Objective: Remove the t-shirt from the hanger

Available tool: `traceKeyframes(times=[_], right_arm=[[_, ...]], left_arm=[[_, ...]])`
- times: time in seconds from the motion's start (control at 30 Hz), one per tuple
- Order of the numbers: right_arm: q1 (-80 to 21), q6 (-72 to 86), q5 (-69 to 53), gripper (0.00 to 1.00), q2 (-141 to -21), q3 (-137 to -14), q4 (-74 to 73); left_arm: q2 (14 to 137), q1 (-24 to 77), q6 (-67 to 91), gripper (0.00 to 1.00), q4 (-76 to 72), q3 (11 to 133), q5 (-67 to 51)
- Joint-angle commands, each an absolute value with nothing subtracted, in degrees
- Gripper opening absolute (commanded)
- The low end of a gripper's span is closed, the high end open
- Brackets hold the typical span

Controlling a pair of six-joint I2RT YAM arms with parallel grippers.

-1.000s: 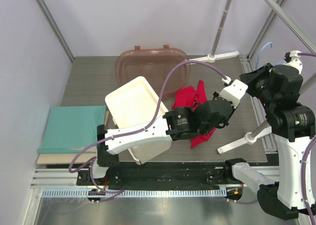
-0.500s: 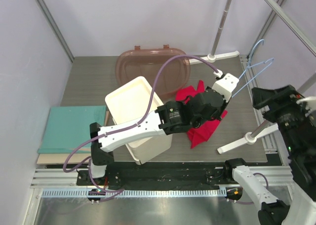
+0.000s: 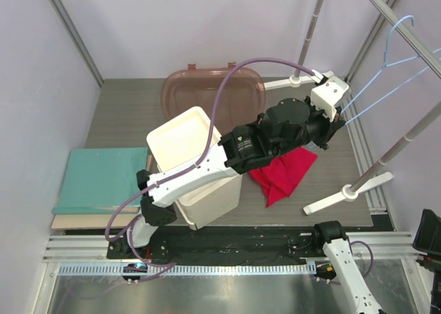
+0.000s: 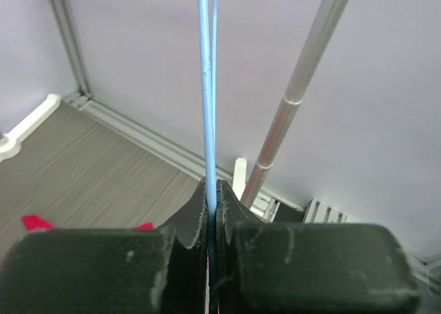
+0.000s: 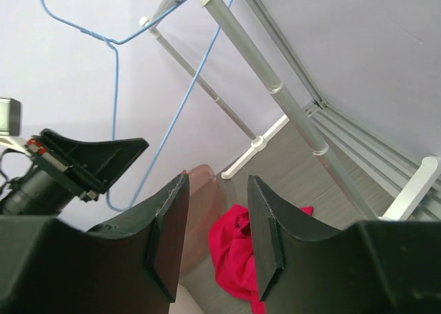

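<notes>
T-shirt [image 3: 284, 171] is off! It lies crumpled on the desk [image 3: 131, 114], between the white box [image 3: 189, 162] and the rack's foot [image 3: 341, 197]. It is clear of the hanger [image 4: 204, 121], which hung lower a second ago and now rides high at the right as bare wire. The left hand [image 4: 212, 204] is clenched on it where two wires meet and has carried it up. The right hand [image 5: 217, 183] has dropped back to the near right, fingers apart, grasping nothing. I'd call the separation done; only parking the hanger remains. Room is tight up there: the hook sits close to the slanted rack pole [image 3: 396, 149], with the wall just behind. There's bare desk behind the shirt.
</notes>
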State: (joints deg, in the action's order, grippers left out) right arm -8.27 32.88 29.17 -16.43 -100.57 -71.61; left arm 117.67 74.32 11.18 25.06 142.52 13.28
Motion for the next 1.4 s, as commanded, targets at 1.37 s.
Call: traceKeyframes(times=[1.37], right_arm=[[-8.35,32.17,24.08,0.51,-21.61,-98.97,-71.90]], left_arm=[[132.30,72.33,14.33,0.00,10.81,146.46,-0.35]])
